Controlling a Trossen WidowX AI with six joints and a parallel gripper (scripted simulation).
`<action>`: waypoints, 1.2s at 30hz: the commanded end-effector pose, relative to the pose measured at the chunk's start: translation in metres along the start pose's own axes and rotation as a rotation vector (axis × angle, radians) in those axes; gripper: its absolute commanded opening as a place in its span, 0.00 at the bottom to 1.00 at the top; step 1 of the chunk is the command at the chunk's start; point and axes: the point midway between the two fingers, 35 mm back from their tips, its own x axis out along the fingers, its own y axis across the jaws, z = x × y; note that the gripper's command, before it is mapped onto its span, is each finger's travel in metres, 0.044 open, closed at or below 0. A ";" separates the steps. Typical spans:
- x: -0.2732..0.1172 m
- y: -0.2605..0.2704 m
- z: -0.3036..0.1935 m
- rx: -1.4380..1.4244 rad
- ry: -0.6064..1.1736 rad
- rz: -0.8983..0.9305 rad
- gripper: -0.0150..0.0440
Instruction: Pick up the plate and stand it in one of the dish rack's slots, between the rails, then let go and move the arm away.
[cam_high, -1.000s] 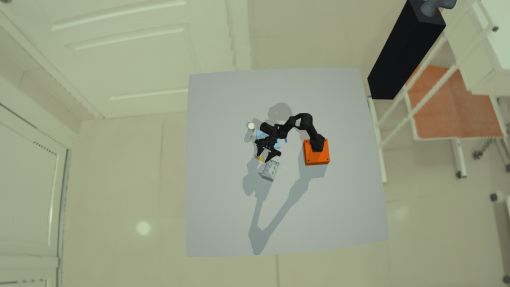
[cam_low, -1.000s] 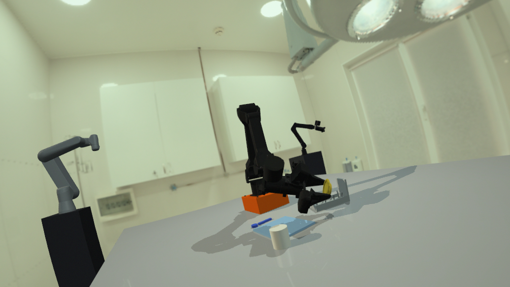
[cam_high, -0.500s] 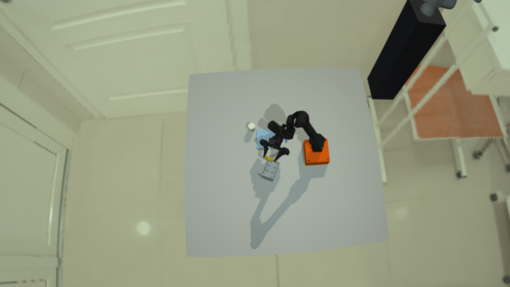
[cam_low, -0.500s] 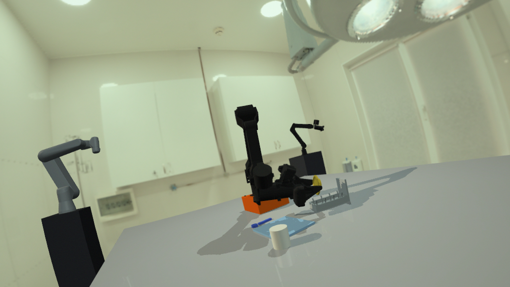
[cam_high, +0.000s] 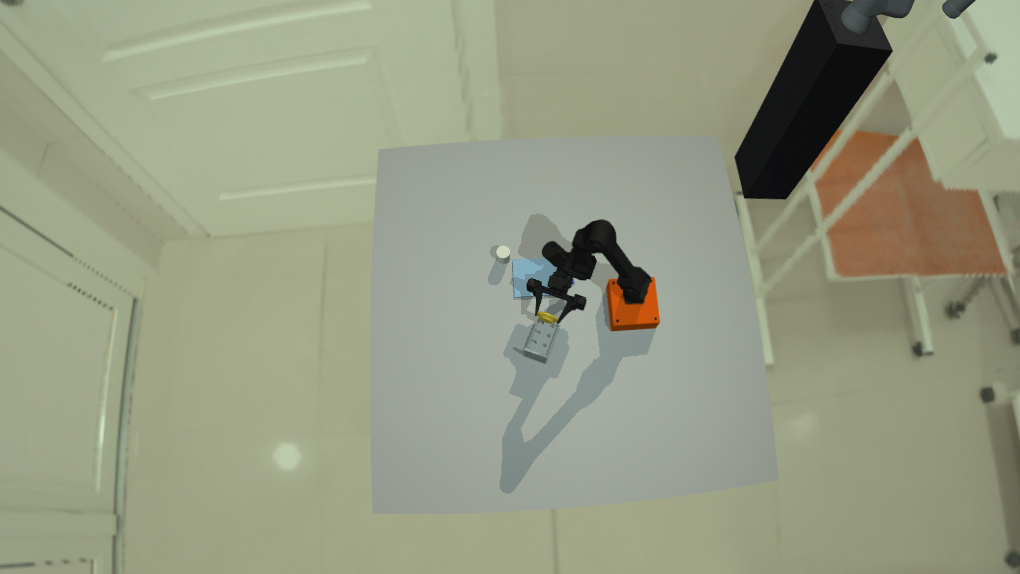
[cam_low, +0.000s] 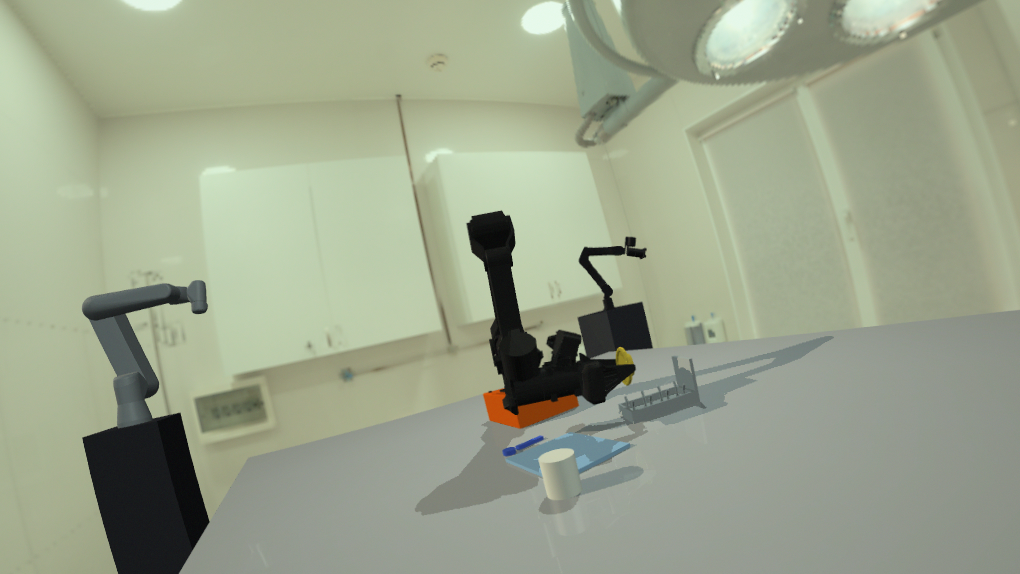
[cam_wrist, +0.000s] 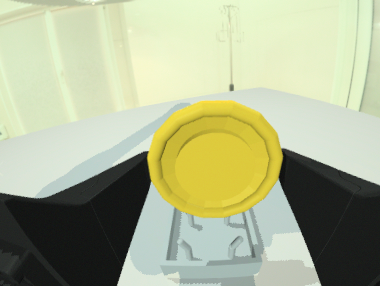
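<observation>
The yellow plate (cam_high: 547, 316) (cam_low: 621, 355) (cam_wrist: 215, 167) is held by its opposite edges between the fingers, upright or nearly so, its dished face toward the wrist camera. My gripper (cam_high: 548, 319) (cam_low: 627, 369) (cam_wrist: 214, 157) is shut on the plate. The grey dish rack (cam_high: 541, 344) (cam_low: 659, 406) (cam_wrist: 212, 268) stands on the table below, with short rail pegs and a taller far end. The plate is in the air near the rack's end closest to the arm, above the rail tops. In the wrist view it hides the rack's far part.
A light blue square mat (cam_high: 524, 274) (cam_low: 602, 452) lies behind the gripper, with a blue pen-like item (cam_low: 527, 444) at its edge. A white cylinder (cam_high: 502, 252) (cam_low: 560, 476) stands beside the mat. The arm's orange base (cam_high: 634, 317) (cam_low: 545, 414) is to the side.
</observation>
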 end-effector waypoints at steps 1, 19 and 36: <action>0.004 0.000 -0.008 0.014 0.019 -0.012 0.25; 0.019 0.004 -0.033 -0.019 0.030 0.014 0.25; 0.019 0.007 -0.041 -0.002 0.033 0.018 0.25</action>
